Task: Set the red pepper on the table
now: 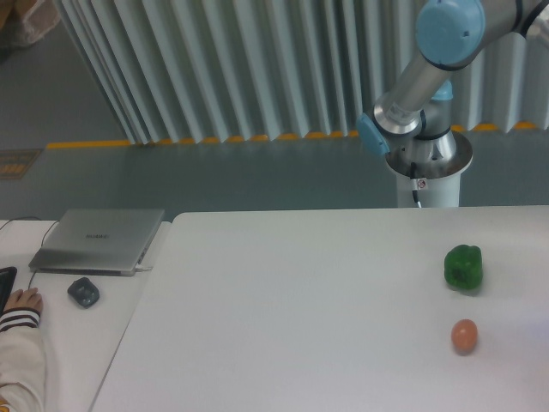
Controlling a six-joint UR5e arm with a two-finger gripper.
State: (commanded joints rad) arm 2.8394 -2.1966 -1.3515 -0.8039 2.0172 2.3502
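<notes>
The smooth white bench has rounded corners. A lumpy green pepper sits on it, with a small orange egg shape just in front. The red pepper and the gripper are out of the picture. Behind the green pepper stand grey ribbed curtains.

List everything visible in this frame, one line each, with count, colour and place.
table: one, white, fills the lower frame
green pepper: one, green, right side of the table
egg-shaped thing: one, orange-pink, in front of the green pepper
desk: one, white, left of the table
laptop: one, silver, closed, on the desk
mouse: one, dark, in front of the laptop
person's hand: one, at the left edge
robot arm: one, grey and blue, top right; gripper out of frame
</notes>
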